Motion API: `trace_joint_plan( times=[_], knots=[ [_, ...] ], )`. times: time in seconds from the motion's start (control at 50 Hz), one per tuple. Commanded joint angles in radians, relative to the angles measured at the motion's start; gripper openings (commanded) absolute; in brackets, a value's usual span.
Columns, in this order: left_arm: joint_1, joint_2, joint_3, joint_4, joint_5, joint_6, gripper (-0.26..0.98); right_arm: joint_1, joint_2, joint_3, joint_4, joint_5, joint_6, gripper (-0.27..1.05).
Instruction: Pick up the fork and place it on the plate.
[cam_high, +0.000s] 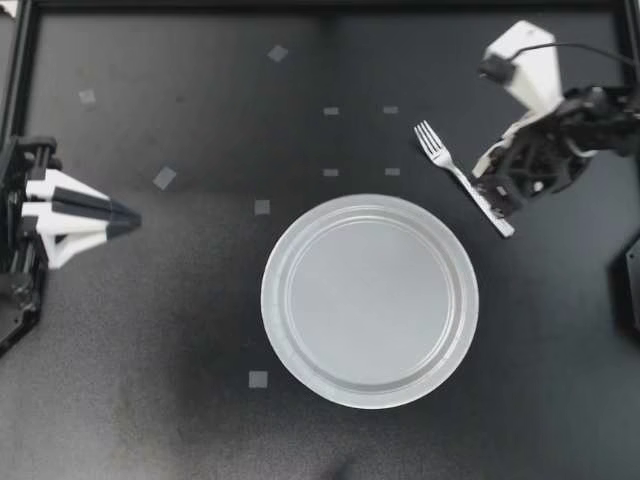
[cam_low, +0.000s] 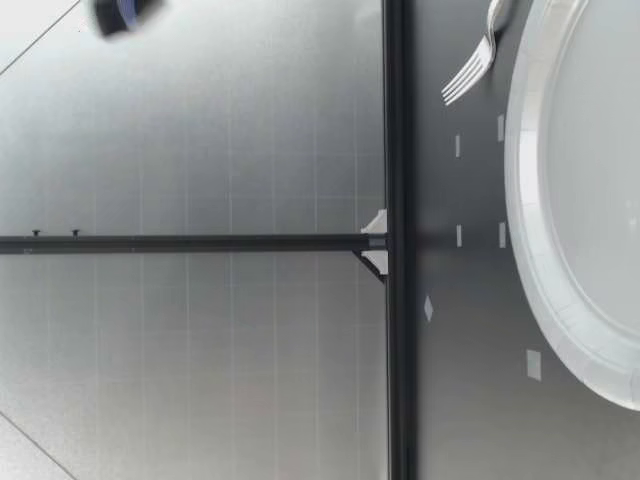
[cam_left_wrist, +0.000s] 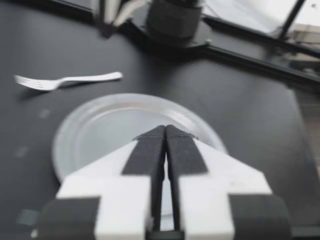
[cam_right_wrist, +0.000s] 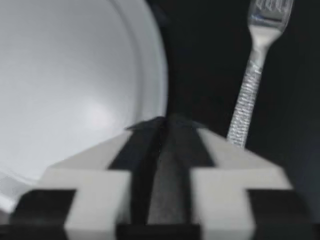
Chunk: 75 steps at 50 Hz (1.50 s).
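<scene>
While the fork (cam_high: 458, 172) lies flat on the black table (cam_high: 180, 330), just beside the plate (cam_high: 272, 300) and not on it, your right gripper (cam_high: 497, 197) sits at its handle end with fingers partly open, gripping nothing. Your left gripper (cam_high: 128, 222) is well apart at the table's edge, clenched and also empty.

From above you can count one fork, one plate, two grippers and nine small tape squares (cam_high: 164, 178), all plain.

The low view shows you only the fork's head (cam_low: 470, 75) and neck and part of the plate.

The left wrist view puts the plate (cam_left_wrist: 65, 145) ahead of the closed gripper (cam_left_wrist: 165, 131), with the fork (cam_left_wrist: 65, 80) beyond it.

The right wrist view shows the handle (cam_right_wrist: 247, 95) running alongside the gripper (cam_right_wrist: 165, 122), outside its fingers, with the plate (cam_right_wrist: 150, 60) on the other side.
</scene>
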Motion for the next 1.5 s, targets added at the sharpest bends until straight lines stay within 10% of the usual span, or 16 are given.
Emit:
trace_joint_plan(
  times=[0.0,0.68,1.48],
  knots=[
    [-0.091,0.026,-0.011,0.002,-0.044,-0.025,0.14,-0.025,0.104,-0.054,-0.003,-0.014,0.002,0.36],
    [-0.265,0.202,0.012,0.005,-0.270,-0.078,0.17,-0.123,0.347,-0.153,-0.057,0.040,0.006,0.37],
    [-0.270,0.192,0.037,0.006,-0.270,-0.078,0.16,-0.106,0.393,-0.161,-0.034,0.038,0.040,0.37]
  ],
)
